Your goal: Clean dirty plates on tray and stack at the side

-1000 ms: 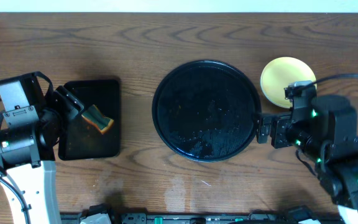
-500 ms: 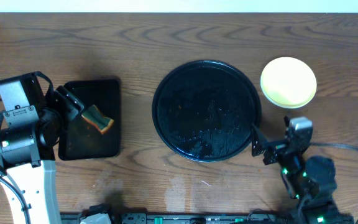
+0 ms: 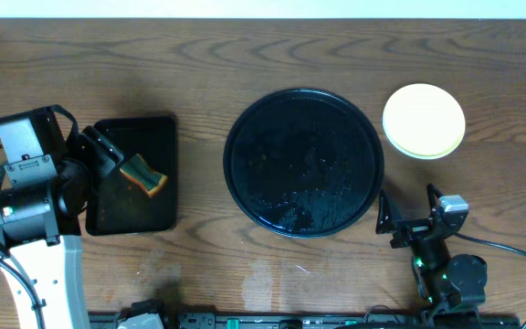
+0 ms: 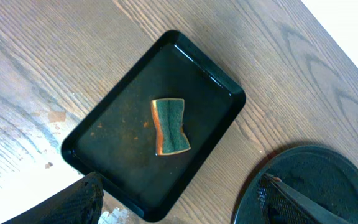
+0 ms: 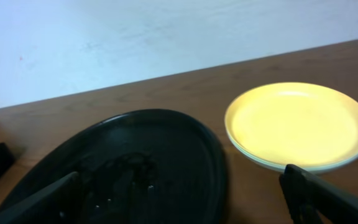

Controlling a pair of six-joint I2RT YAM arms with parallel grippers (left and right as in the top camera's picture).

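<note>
Plates (image 3: 424, 121) sit stacked at the upper right of the overhead frame, yellow uppermost, just beside the round tray (image 3: 302, 163) that carries none, so I judge the job done, which is why my right tool (image 3: 407, 215) and left tool (image 3: 106, 151) hang spread, holding nothing.

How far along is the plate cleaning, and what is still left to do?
Done, it seems: the round tray carries no plate, and the yellow plate sits beside it, a paler rim under it suggesting a stack. The sponge lies in the rectangular tray. In hand: nothing; the left gripper and right gripper are open and empty. Left: probably nothing, though I cannot count the stack.
</note>
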